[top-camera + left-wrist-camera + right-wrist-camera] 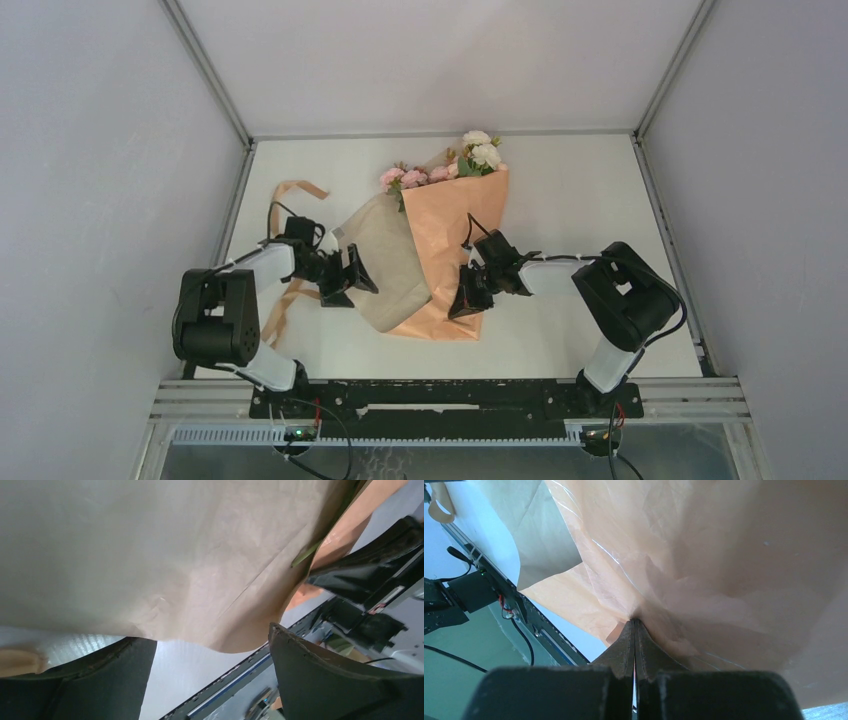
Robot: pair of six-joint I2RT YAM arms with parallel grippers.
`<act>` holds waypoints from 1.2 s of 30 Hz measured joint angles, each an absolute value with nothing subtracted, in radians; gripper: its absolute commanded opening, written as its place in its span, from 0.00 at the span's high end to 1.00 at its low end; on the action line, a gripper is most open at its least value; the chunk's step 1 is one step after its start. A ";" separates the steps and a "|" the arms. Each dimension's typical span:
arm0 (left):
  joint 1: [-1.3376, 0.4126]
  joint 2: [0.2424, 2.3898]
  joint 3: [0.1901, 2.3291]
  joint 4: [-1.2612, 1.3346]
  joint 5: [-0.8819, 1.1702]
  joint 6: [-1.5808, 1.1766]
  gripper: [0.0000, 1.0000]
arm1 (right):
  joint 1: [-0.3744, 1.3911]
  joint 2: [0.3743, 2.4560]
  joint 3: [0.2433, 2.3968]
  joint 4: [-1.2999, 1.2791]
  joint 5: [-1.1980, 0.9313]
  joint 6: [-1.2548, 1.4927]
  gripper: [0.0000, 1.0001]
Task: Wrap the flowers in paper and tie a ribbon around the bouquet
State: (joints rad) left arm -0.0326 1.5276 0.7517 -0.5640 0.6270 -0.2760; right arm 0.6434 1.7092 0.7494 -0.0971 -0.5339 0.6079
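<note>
Just now the orange kraft paper (455, 235) lies folded over the flowers (478, 155), whose heads stick out past its far edge, and the tan ribbon (292, 192) curls just beside its left flap. The right gripper (634, 622) is pinched tight on the paper's near orange part. The left gripper (210, 635) gapes wide, the pale flap's edge hanging unheld between its fingers.
</note>
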 measured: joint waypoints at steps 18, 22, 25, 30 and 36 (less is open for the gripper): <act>0.029 1.552 0.680 -0.227 0.639 -0.495 0.35 | 0.643 1.709 0.749 -0.099 -0.533 0.608 1.00; 0.058 1.556 0.656 -0.140 0.643 -0.529 0.42 | 0.643 1.709 0.749 -0.099 -0.532 0.608 1.00; 0.059 1.556 0.642 -0.106 0.645 -0.545 0.49 | 0.643 1.709 0.749 -0.099 -0.533 0.608 1.00; 0.059 1.556 0.641 -0.103 0.601 -0.547 0.62 | 0.644 1.709 0.749 -0.099 -0.532 0.608 1.00; 0.063 1.568 0.659 -0.168 0.534 -0.519 1.00 | 0.644 1.709 0.750 -0.101 -0.530 0.608 1.00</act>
